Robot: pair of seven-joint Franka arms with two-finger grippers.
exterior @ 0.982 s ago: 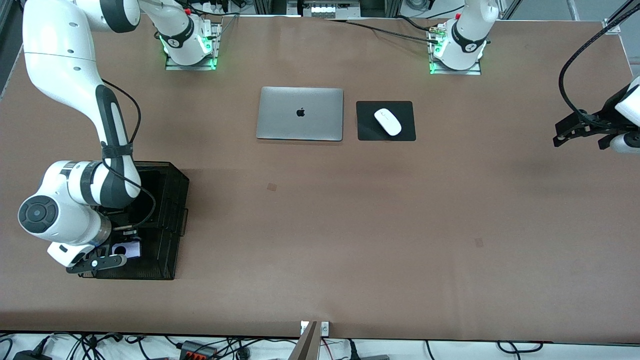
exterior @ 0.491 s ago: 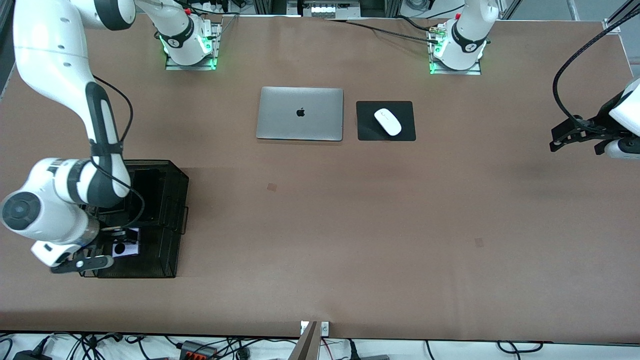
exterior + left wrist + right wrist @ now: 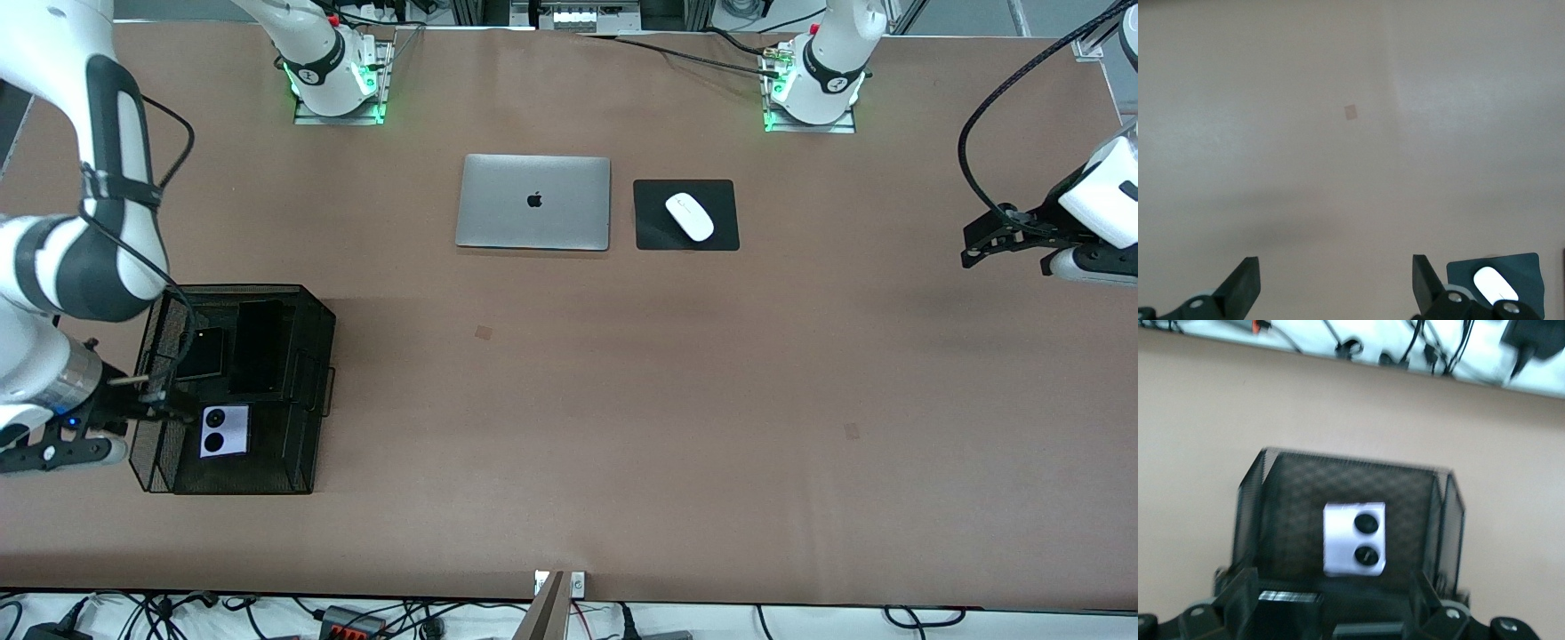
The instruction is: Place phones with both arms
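Note:
All three phones lie in a black mesh basket at the right arm's end of the table. The lilac-white flip phone is in the compartment nearest the front camera. The small black flip phone and the long black slab lie farther back. My right gripper is open and empty, raised over the basket's outer edge. In the right wrist view the gripper looks down on the lilac-white phone in the basket. My left gripper is open and empty over bare table at the left arm's end.
A closed silver laptop lies mid-table near the bases. Beside it a white mouse sits on a black pad. The mouse and its pad also show in the left wrist view. Cables hang along the table's front edge.
My right arm has lifted up and away from the lilac-white phone toward the table's end, leaving the phone in the basket. My left gripper has drifted slightly inward.

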